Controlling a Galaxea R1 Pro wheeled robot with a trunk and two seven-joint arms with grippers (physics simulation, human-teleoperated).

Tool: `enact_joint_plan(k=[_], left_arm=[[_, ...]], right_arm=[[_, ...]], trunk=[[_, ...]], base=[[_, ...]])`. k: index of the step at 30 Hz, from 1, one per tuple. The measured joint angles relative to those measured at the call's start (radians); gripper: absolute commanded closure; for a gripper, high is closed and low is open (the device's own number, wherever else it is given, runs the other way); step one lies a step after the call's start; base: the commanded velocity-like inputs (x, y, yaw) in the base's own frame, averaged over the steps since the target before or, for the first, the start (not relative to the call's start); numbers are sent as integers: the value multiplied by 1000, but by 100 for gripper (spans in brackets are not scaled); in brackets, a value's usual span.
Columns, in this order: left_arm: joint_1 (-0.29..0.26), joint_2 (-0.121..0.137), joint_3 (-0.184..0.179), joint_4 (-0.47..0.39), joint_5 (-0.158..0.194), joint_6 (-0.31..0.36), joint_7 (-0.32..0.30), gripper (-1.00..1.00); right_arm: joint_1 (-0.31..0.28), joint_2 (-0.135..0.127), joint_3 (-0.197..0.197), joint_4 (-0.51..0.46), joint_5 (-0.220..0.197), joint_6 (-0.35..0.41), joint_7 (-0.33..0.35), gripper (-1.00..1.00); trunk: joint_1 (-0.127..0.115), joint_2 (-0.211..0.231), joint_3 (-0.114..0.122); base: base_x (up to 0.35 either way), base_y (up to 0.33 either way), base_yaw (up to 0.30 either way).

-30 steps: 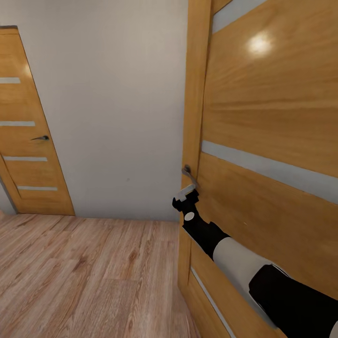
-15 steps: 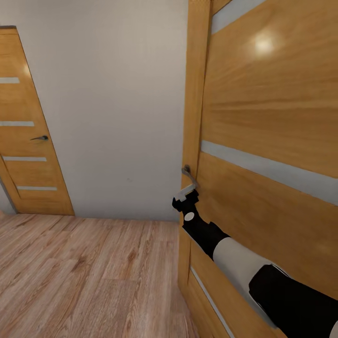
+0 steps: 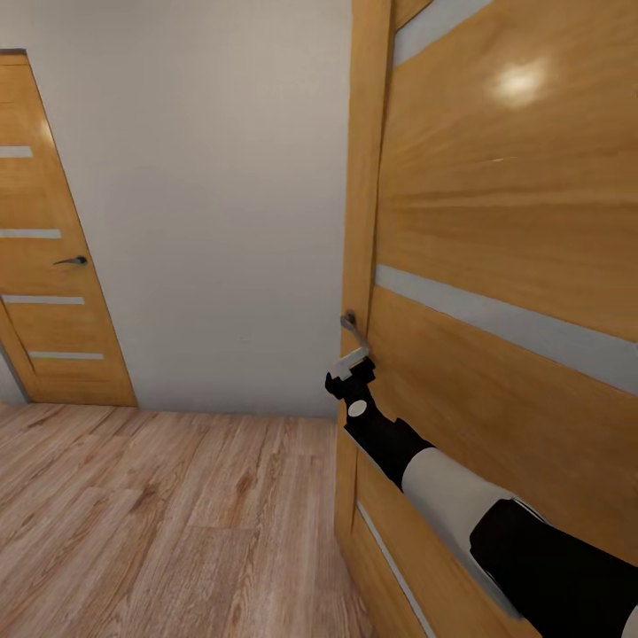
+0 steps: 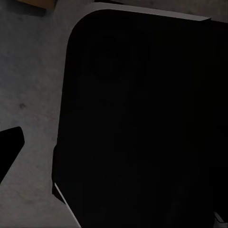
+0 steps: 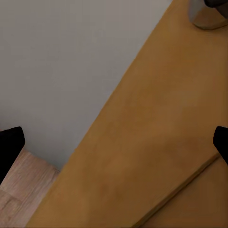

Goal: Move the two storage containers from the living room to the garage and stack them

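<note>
The two storage containers are out of view. I stand in a narrow hallway facing a slatted wooden door (image 3: 496,266) on the right. My right arm reaches out to it, and my right gripper (image 3: 353,363) sits just below the metal lever handle (image 3: 351,325), close to the door's edge. In the right wrist view the right gripper (image 5: 114,142) is open, its dark fingertips (image 5: 9,145) far apart, with the door face between them and the handle (image 5: 206,14) beyond. In the left wrist view one fingertip (image 4: 9,147) hangs beside a black part of my own body (image 4: 142,123).
A second wooden door (image 3: 44,266) with a dark handle stands shut at the left. A bare grey wall (image 3: 221,221) runs between the two doors. Light wood plank flooring (image 3: 159,514) spreads out to the left of my arm.
The whole picture has slid slightly left, so the camera has moved. The door's handle edge has shifted a little left and up against my right gripper, which keeps its pose.
</note>
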Motion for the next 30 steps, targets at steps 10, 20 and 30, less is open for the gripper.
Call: enact_joint_plan(k=[10, 20, 30], left_arm=[[0, -1, 0, 0, 0, 1, 0, -100], [0, -1, 0, 0, 0, 0, 0, -100], [0, -1, 0, 0, 0, 0, 0, -100]], right_arm=[[1, 0, 1, 17, -5, -1, -2, -100], [1, 0, -6, 19, -6, -5, -2, -100], [-1, 0, -3, 131, 0, -60, -3, -100]], trunk=[[-1, 0, 0], [0, 0, 0], [0, 0, 0]], base=[[199, 0, 0], [106, 0, 0], [2, 0, 0]])
